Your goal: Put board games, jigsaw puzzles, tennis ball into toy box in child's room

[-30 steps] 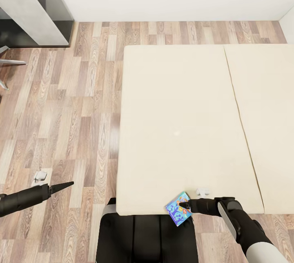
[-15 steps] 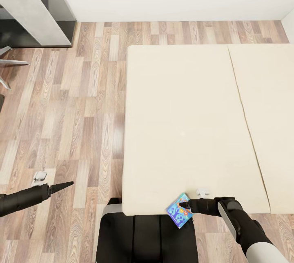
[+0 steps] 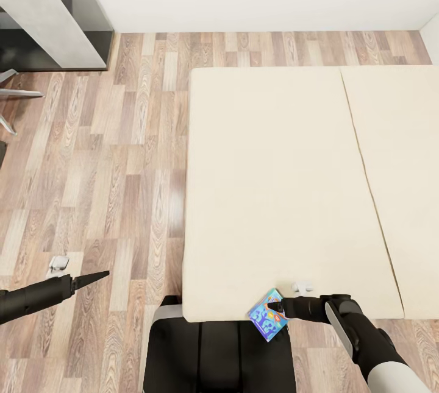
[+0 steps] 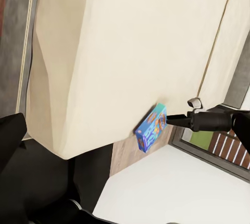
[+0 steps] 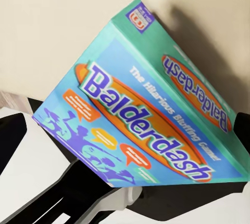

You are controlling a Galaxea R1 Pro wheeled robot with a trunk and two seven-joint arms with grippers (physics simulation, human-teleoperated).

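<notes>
Beige bed (image 3: 274,186); right tool (image 3: 275,306) open at blue board game (image 3: 266,314).

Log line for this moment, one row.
right claw: open at Balderdash box, at bed near edge | left claw: free, over floor | toy box: unseen

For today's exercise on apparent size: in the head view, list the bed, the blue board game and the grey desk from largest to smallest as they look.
1. The bed, largest by far.
2. The grey desk, cut off at the picture's corner, so only its visible part counts.
3. The blue board game, smallest, at the open right gripper.
</notes>
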